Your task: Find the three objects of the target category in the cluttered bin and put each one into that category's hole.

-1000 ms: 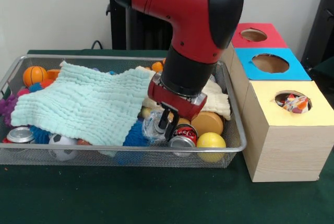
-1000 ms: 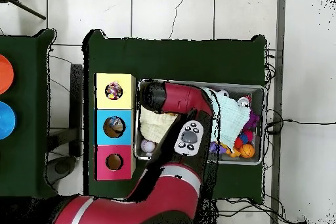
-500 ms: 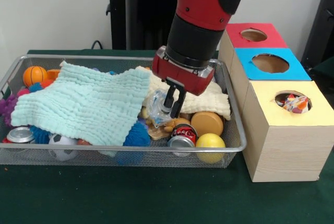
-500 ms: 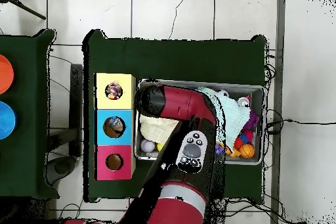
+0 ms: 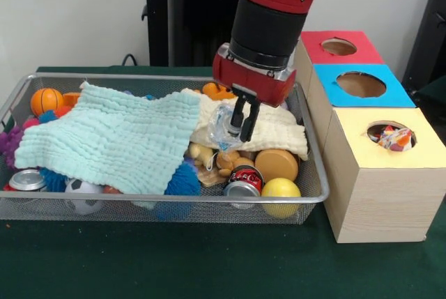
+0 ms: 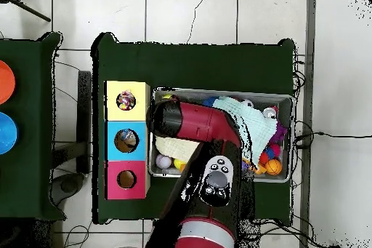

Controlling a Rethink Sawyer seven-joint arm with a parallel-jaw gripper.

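From my feed the gripper has its fingers pinched on a clear crumpled plastic thing, maybe a bottle, held up off the pile, above the cream cloth at the right end of the wire bin. Can't tell exactly what the object is.

Counting what I can see in the bin: two cloths, the cream one and a mint one draped over most of the left side. Two cans, one by the front left corner, one cola can at front right. One yellow ball just beside the cola can, one small basketball far left, one soccer ball half under the mint cloth.

Three boxes beside the bin: red, blue, yellow, one hole each. The yellow hole has something orange-and-white in it.
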